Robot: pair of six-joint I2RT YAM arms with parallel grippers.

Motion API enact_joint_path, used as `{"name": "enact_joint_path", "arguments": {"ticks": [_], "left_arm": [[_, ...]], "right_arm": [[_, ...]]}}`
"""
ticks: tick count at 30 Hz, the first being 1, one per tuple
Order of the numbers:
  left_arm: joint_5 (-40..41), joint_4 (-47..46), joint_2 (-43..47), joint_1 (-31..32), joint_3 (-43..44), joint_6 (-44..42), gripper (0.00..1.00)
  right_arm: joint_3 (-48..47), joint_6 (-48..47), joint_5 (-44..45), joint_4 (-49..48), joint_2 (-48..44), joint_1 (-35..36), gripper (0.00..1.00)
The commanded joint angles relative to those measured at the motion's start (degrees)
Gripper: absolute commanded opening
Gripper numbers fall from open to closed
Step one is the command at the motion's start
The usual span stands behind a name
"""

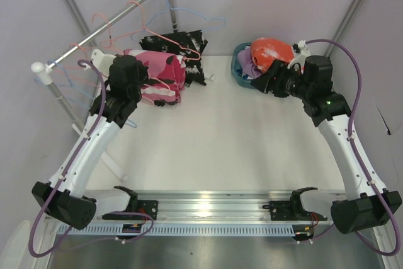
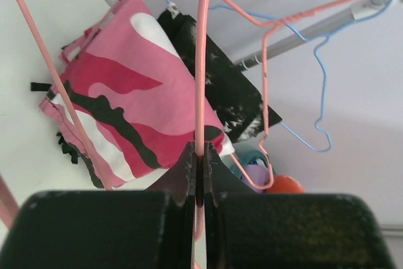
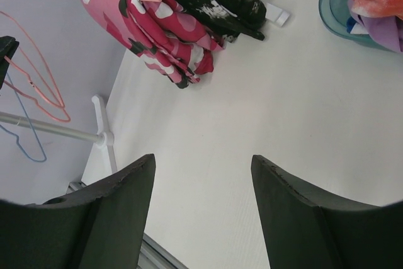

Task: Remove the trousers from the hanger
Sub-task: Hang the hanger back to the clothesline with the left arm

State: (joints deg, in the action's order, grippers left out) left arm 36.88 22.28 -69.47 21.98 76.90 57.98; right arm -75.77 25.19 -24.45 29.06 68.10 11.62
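Shows a white table (image 1: 239,137) with a metal rail (image 1: 119,11): beside the rail, left gripper (image 2: 200,155) pinched shut on a pink hanger (image 2: 200,61), pink-magenta trousers (image 2: 132,99) bunched just ahead, lengthwise away from it; right gripper (image 3: 201,159) spread open, well apart from the rail.

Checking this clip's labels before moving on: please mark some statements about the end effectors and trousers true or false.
1. The left end effector is shut on a pink hanger. True.
2. The right end effector grips the orange trousers. False: it is open and empty; the orange trousers lie in the basin.
3. The black speckled trousers are in the basin. False: they are by the rack, beside the pink patterned trousers.
4. Lavender trousers show in the basin under the orange pair. True.
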Motion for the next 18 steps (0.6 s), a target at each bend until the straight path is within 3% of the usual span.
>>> {"name": "enact_joint_path", "arguments": {"ticks": [1, 12, 18], "left_arm": [[-0.1, 0.7, 0.1, -2.5, 2.5, 0.2, 0.00], [-0.7, 5.4, -0.1, -3.3, 2.5, 3.4, 0.02], [-1.9, 3.8, 3.0, -3.3, -0.1, 2.8, 0.26]], "right_arm": [[0.4, 0.5, -1.0, -3.2, -0.2, -0.2, 0.68], [2.8, 0.6, -1.4, -5.9, -0.5, -0.2, 0.72], [3.8, -1.3, -0.8, -6.0, -1.8, -0.2, 0.76]]}}
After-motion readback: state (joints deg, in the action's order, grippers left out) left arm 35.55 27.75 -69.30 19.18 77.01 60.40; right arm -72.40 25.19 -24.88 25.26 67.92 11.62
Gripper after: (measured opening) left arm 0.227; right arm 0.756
